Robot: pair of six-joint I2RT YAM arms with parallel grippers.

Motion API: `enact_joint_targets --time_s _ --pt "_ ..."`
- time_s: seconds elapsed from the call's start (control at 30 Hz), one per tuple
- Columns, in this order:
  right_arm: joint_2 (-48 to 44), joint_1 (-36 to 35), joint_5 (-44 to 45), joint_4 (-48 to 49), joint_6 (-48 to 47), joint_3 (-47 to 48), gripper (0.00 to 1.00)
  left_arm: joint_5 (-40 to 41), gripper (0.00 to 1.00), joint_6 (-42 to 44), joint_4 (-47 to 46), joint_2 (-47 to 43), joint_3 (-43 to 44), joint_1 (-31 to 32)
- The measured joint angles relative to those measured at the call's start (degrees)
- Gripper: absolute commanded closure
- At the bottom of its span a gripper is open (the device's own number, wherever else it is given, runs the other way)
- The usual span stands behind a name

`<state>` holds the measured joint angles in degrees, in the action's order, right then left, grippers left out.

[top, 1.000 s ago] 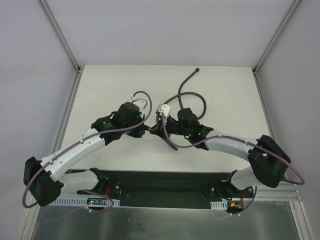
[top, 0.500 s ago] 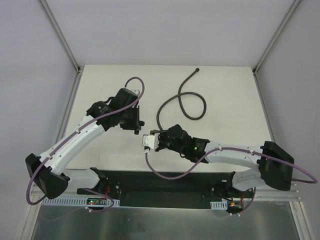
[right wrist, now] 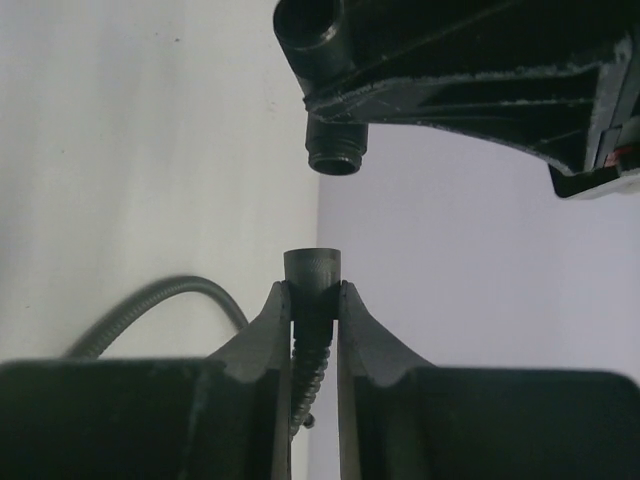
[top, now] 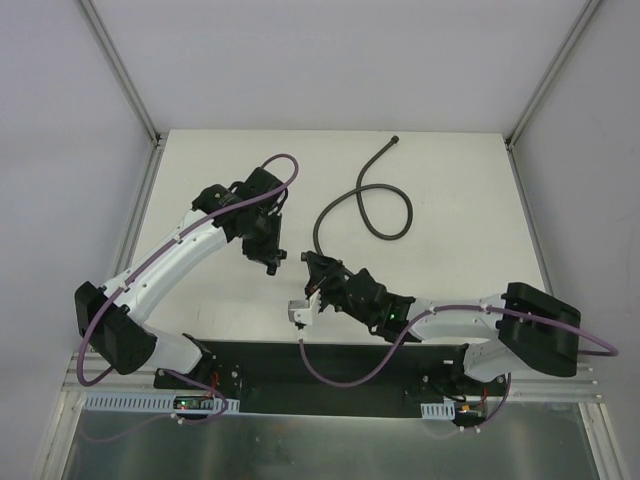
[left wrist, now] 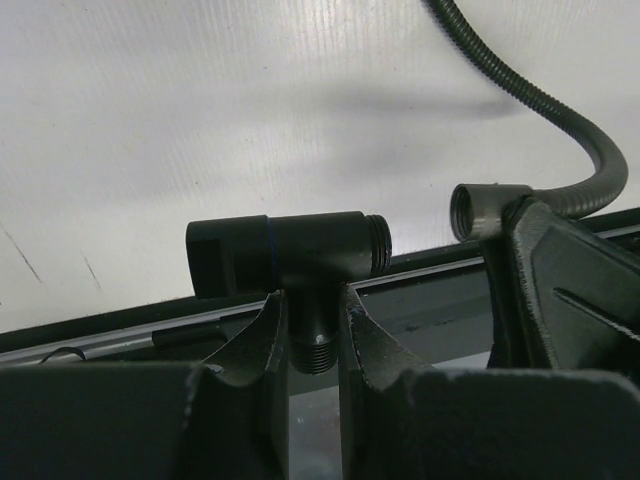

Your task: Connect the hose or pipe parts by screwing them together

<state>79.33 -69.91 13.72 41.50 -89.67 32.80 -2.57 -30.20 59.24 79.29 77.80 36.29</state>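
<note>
The black T-shaped fitting (left wrist: 290, 250) hangs above the table, my left gripper (left wrist: 313, 315) shut on its short threaded stem. One threaded end (right wrist: 335, 150) of the fitting points sideways at the hose's knurled end nut (right wrist: 312, 270), with a small gap between them. My right gripper (right wrist: 313, 300) is shut on the hose just behind that nut. In the top view the dark-grey hose (top: 400, 215) loops across the table from its free far end (top: 395, 141) to my right gripper (top: 312, 268), which sits close beside my left gripper (top: 275, 262).
The white table (top: 450, 180) is bounded by metal frame posts at its far corners (top: 155, 140). A black base plate (top: 320, 365) runs along the near edge under both arms. Purple cables (top: 350, 372) trail from the arms.
Both arms have shifted pose: the right wrist swung toward the near left and the left arm drew in. Hose end and fitting stay gripped, now lined up end to end.
</note>
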Motion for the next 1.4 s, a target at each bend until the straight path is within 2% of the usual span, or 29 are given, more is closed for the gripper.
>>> enact_joint_targets --time_s 0.23,0.53,1.4 --pt "8.28 -3.37 5.68 15.17 -8.94 -0.26 1.00 -0.24 1.00 -1.27 0.00 0.24 1.25 0.00" --pt "11.87 -4.35 10.88 26.10 -14.23 0.20 1.00 -0.22 1.00 -2.89 -0.76 0.66 2.62 -0.02" --pt "11.91 -4.33 11.37 25.31 -17.81 2.49 0.99 -0.17 1.00 -1.77 -3.04 -1.95 4.20 -0.02"
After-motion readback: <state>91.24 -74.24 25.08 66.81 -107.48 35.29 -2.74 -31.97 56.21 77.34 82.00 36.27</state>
